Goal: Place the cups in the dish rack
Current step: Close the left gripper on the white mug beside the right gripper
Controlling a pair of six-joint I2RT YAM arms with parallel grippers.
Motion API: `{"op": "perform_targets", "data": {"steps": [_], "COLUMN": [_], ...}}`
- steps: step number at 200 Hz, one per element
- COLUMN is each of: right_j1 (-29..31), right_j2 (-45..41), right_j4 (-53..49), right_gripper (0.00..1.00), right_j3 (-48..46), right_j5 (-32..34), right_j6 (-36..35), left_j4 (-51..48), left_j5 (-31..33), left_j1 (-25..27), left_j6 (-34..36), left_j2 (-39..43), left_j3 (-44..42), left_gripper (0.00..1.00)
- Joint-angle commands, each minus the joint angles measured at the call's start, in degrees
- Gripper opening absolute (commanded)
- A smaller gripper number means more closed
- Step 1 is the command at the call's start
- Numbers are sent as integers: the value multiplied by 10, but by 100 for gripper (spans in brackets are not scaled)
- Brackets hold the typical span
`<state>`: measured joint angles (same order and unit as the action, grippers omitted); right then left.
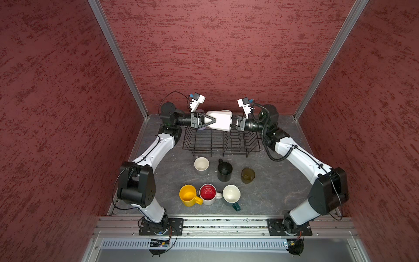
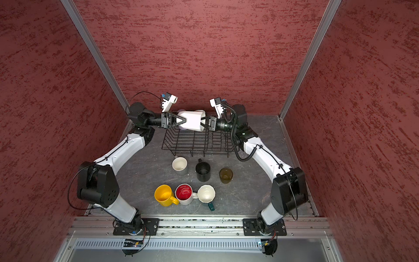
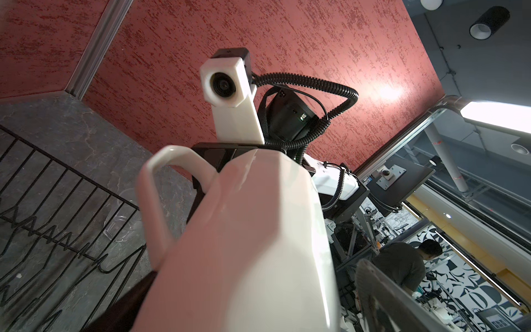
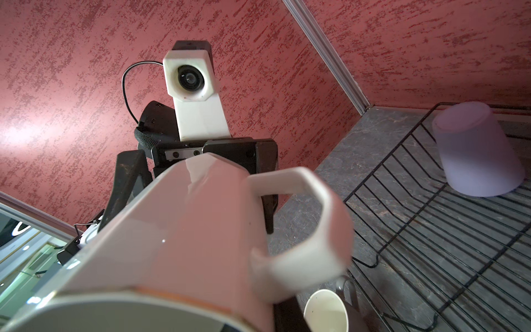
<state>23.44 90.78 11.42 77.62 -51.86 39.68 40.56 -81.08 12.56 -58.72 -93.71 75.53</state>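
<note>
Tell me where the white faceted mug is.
The white faceted mug hangs sideways between the left gripper and the right gripper, above the far side of the dish rack, in both top views.

Red textured wall panels (image 1: 215, 45) on three sides, aluminium corner posts (image 1: 117, 56) at the back corners. Dark grey marbled tabletop (image 1: 272, 192). Aluminium rail (image 1: 226, 223) along front edge. Left wrist view: bright strip light (image 3: 494, 115), black cylinder downlight (image 3: 488, 20), person (image 3: 402, 264) beyond the enclosure.

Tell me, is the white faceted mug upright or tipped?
Tipped on its side: the white faceted mug lies level above the dish rack, its rim pinched by the right gripper.
</note>
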Motion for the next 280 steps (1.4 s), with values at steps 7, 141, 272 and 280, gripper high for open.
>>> {"op": "perform_targets", "data": {"steps": [7,141,272,280], "right_j1": [3,19,30,31], "right_j2": [1,18,14,15], "right_j4": [71,124,109,106], "right_gripper": [0,0,0,0], "right_j3": [32,15,9,9], "right_j5": [-11,-14,1,3], "right_j6": [25,75,78,77], "left_j4": [50,67,77,77], "left_j5": [-23,-8,15,16], "left_j1": [11,18,19,19], "left_j6": [-4,26,74,75], "left_j2": [-2,-2,-11,-11], "left_j3": [-12,-14,-30,-30], "left_gripper": [100,99,97,97]}}
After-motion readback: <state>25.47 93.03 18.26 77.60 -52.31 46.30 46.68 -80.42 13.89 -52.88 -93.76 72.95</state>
